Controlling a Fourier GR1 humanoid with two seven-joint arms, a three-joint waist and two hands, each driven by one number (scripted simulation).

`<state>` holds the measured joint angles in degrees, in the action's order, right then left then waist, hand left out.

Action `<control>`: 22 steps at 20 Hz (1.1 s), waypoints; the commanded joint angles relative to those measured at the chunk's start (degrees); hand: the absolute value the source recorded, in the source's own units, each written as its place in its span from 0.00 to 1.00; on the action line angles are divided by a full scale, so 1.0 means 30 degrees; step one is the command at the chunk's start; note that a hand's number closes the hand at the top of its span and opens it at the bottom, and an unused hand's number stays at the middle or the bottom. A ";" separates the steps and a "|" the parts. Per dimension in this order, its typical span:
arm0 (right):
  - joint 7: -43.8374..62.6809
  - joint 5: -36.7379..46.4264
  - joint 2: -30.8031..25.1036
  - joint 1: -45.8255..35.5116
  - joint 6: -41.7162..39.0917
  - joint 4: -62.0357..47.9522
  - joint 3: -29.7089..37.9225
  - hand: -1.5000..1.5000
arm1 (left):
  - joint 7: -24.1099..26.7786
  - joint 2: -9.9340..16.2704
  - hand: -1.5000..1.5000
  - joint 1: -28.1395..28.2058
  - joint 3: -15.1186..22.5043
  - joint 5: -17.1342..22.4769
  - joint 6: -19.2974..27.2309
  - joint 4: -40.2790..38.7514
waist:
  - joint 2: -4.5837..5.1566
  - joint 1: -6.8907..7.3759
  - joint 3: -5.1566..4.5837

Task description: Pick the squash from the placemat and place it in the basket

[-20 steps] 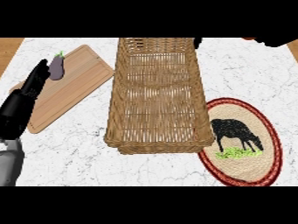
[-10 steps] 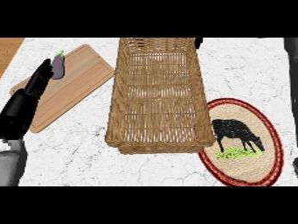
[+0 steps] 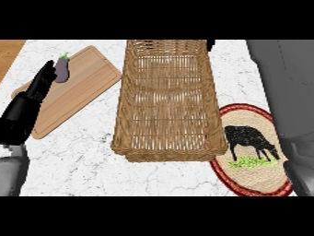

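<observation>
Resting straight-fingered, left robot hand (image 3: 30, 103) over wooden board (image 3: 84, 87); woven rectangular basket (image 3: 166, 133) beside.

Single head view, steeply down over counter (image 3: 84, 156), basket (image 3: 166, 99) central.

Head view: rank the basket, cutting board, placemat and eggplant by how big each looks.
1. Wicker basket, clearly largest.
2. Wooden cutting board.
3. Oval placemat with the cow picture; partly cut off by the forearm, so its place against the board is unsure.
4. Eggplant, smallest.
</observation>
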<state>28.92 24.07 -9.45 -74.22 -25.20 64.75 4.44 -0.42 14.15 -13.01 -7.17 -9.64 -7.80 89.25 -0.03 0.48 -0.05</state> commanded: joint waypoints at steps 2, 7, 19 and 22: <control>0.1570 0.0124 0.0768 -0.0402 -0.0857 -0.1007 -0.0758 1.00 | 0.0095 0.0143 0.50 0.0594 -0.0071 0.0307 -0.0494 0.0548 | -0.0014 0.0064 0.0003; 0.1742 0.2640 0.0334 0.0250 -0.1310 -0.1435 -0.3247 1.00 | 0.0212 0.0093 0.50 0.0265 -0.0081 -0.0049 -0.0194 0.0055 | 0.0053 -0.0007 -0.0003; 0.0211 0.2635 0.0028 0.0695 -0.3719 -0.2105 -0.3236 0.00 | 0.0747 0.0329 0.50 -0.0018 -0.0513 0.0152 -0.0531 -0.0436 | 0.0014 -0.0074 0.0007; 0.0501 0.2062 0.0536 -0.0310 -0.3644 -0.2607 -0.2260 0.00 | 0.0038 -0.0078 0.50 0.0343 -0.0200 -0.0153 -0.0176 0.0242 | 0.0011 0.0037 0.0009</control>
<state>30.07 31.74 -9.39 -73.82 -35.70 58.23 -4.49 0.47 13.64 -12.12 -7.39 -10.47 -7.83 89.43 0.02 0.43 -0.02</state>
